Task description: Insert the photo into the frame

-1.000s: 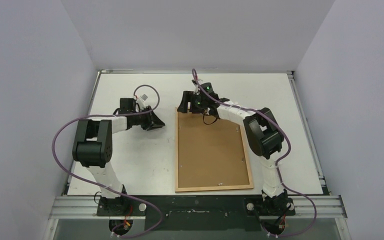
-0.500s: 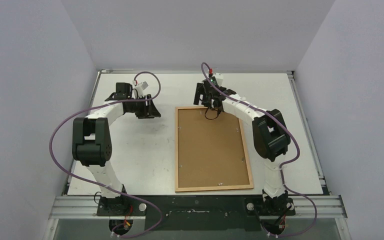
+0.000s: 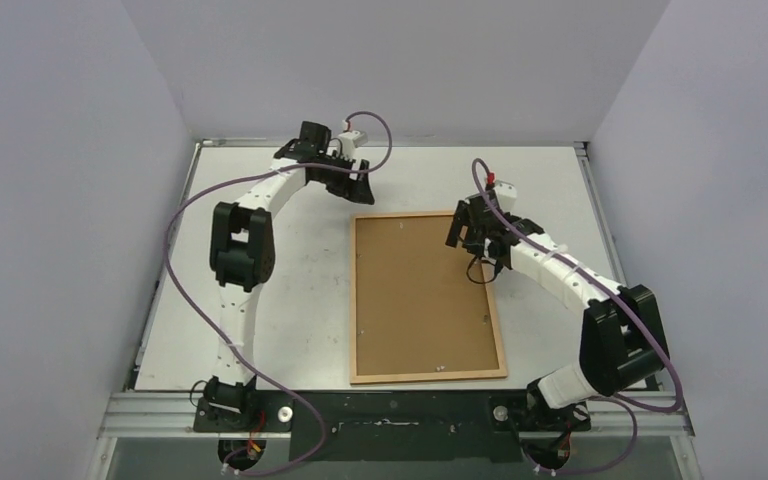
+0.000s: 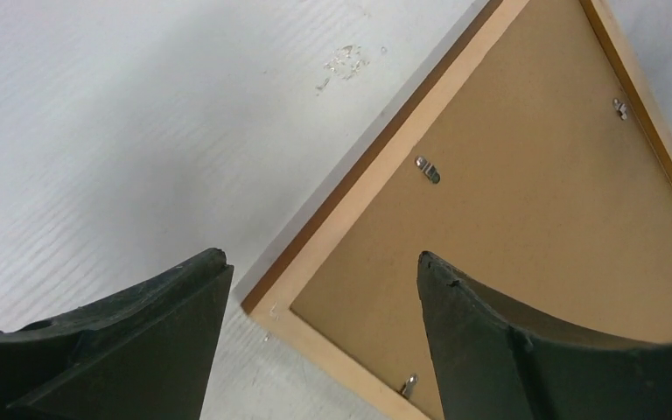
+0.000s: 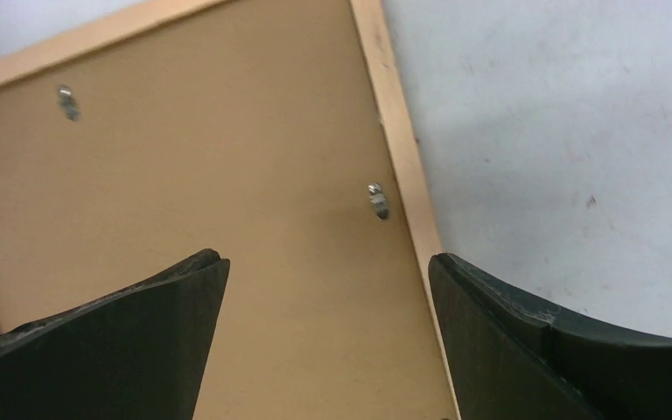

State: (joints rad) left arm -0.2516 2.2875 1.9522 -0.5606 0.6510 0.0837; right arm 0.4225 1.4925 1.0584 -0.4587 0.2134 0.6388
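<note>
On the table (image 3: 305, 330), at the near edge and a little right of centre: the frame (image 3: 428, 377) lies face down, brown backing board (image 3: 420, 300) seated inside its wooden border, small metal tabs (image 4: 428, 170) spaced round the inner edge. No sign of the photo in any view (could be under the board, can't tell).

Over the far-left corner of the frame hovers the left claw (image 4: 321, 255), fingers spread wide, nothing between them. Over the right border near the far end hovers the right claw (image 5: 325, 257), one tab just below it, also spread and empty. Neither touches the frame as far as I can see.

My read: tab work is the step in hand, either locking the board down or freeing it. Where the photo is decides which.

To do it well:
- Drop one fingertip beside a tab, not on top of it, and sweep sideways so it pivots.
- Pin the border with the other claw so the frame doesn't skate on the smooth table.
- Keep pressure light (the board looks thin).
- Go tab by tab, checking each from the wrist view.
</note>
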